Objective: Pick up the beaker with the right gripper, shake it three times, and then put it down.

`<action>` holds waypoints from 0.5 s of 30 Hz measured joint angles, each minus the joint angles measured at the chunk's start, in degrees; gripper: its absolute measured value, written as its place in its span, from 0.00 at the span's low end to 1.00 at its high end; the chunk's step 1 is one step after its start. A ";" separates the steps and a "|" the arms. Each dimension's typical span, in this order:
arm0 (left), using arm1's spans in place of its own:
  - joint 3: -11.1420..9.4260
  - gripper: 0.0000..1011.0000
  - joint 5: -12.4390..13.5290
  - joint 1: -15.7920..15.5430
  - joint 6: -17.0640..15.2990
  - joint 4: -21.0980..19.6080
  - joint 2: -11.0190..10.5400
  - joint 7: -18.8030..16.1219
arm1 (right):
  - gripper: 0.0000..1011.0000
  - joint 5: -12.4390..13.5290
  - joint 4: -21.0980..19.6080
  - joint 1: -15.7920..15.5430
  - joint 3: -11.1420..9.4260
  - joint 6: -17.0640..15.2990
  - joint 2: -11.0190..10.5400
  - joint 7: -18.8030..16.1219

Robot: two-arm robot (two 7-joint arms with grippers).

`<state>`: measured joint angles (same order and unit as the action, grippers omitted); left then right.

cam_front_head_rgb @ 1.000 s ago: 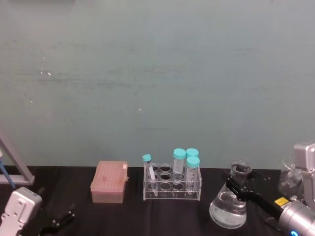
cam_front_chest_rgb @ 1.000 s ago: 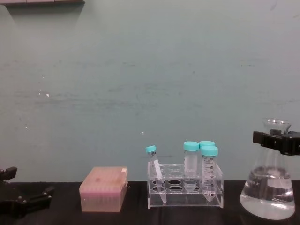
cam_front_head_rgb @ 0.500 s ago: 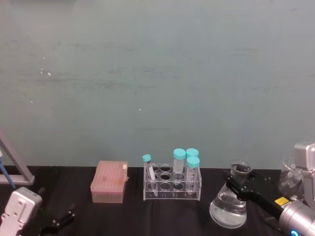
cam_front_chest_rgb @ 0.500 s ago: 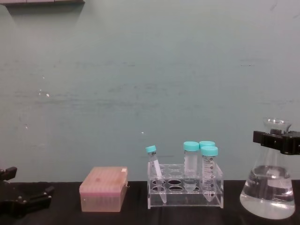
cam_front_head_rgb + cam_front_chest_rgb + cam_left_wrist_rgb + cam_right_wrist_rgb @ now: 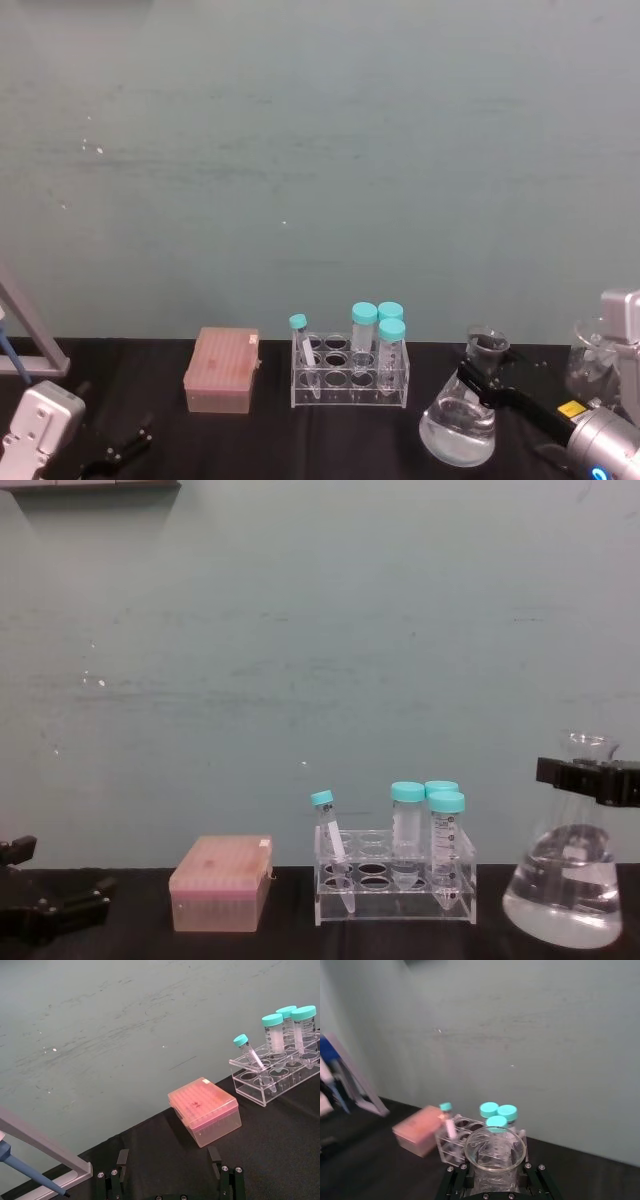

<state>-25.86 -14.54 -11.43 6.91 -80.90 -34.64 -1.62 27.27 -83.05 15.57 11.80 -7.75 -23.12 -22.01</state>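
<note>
The beaker is a clear conical flask holding clear liquid, at the right of the black table, to the right of the tube rack. My right gripper is shut on its narrow neck just under the flared rim. In the chest view the beaker leans slightly, with the right gripper clamped across the neck. In the right wrist view the beaker's rim sits between the right gripper's black fingers. My left gripper rests parked at the table's near left, open and holding nothing.
A clear rack with several teal-capped tubes stands mid-table, and a pink lidded box to its left. Another glass vessel stands at the far right behind my right arm. A pipette stand is at the far left.
The beaker has shifted a little to the left and tilted in the right gripper's hold, its base swinging left. The left arm has not moved.
</note>
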 joint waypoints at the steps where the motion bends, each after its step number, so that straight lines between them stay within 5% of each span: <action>1: 0.00 0.99 0.00 0.00 0.00 0.00 0.00 0.00 | 0.45 2.17 -0.10 0.01 -0.51 -1.29 0.32 -0.67; 3: 0.00 0.99 0.00 0.00 0.00 0.00 0.00 0.00 | 0.45 7.42 -0.51 -0.02 -2.43 -4.47 1.75 -1.57; 5: 0.00 0.99 0.00 0.00 0.00 0.00 0.00 0.00 | 0.45 9.65 -0.59 -0.06 -3.33 -5.93 2.45 -1.77; 7: 0.00 0.99 0.00 0.00 0.00 0.00 0.00 0.00 | 0.45 17.91 -0.75 -0.12 -6.81 -11.62 5.37 -1.78; 8: 0.00 0.99 0.00 0.00 0.00 0.00 0.00 0.00 | 0.45 17.91 -0.75 -0.12 -6.81 -11.62 5.37 -1.78; 11: 0.00 0.99 0.00 0.00 0.00 0.00 0.00 0.00 | 0.45 27.57 -0.75 -0.24 -11.65 -18.78 9.53 1.31; 15: 0.00 0.99 0.00 0.00 0.00 0.00 0.00 0.00 | 0.45 34.25 -0.75 -0.54 -15.15 -23.37 12.50 5.16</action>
<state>-25.86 -14.55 -11.44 6.91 -80.90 -34.65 -1.62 61.52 -83.80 15.02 -3.35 -31.12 -10.62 -16.85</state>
